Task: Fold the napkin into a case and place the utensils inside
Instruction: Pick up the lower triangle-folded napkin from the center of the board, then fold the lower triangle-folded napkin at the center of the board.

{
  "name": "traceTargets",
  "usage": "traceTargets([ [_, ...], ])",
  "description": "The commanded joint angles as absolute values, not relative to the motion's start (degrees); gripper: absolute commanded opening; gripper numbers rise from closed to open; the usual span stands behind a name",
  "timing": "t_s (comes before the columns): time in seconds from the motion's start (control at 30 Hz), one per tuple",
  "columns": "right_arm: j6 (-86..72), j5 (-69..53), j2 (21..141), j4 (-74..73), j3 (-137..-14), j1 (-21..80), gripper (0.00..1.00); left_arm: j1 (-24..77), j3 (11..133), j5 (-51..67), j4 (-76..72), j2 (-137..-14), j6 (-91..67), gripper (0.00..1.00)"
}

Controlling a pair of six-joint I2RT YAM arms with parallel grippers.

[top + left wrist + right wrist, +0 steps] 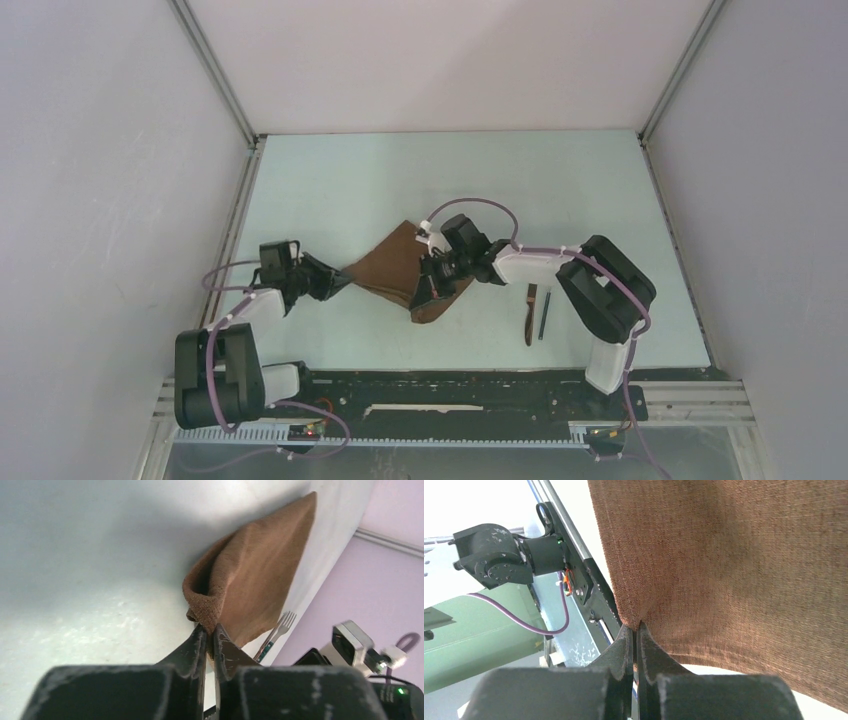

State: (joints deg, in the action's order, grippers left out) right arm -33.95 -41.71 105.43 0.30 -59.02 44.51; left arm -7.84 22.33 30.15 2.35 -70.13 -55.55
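Napkin (393, 265) mid-fold: partly lifted off the counter (330, 180), draped and loosely doubled, not flat.

Left claw (338, 282): fingers pressed together, pinching the napkin's left corner.

Right claw (432, 292): likewise clamped, on the napkin's front edge. Cloth hangs from the pinch in the wrist view.

No narrow case formed yet, by my reading. There is only one slack fold held between the two arms.

Utensils (531, 312) lie side by side on the counter just right of the napkin. They are clear of it, and neither claw is on them.

Judged remaining: finish and flatten the folds, then load both pieces. Early-to-middle stage.
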Motion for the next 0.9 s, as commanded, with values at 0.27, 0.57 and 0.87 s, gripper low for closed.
traceTargets([
  [0.27, -31.46, -48.17, 106.6, -3.21, -55.99, 37.29, 0.0, 5.96, 46.07, 23.97, 11.19, -83.82, -54.14, 0.0],
  [0.57, -27.6, -46.02, 108.29, -5.04, -55.94, 33.86, 0.0, 10.63, 56.53, 20.92, 13.1, -96.48, -53.46, 0.0],
  [0.87, -25.08, -44.57, 110.28, -7.08, -57.84, 32.96, 0.0, 11.25, 59.36, 19.64, 13.9, -100.82, -52.55, 0.0],
])
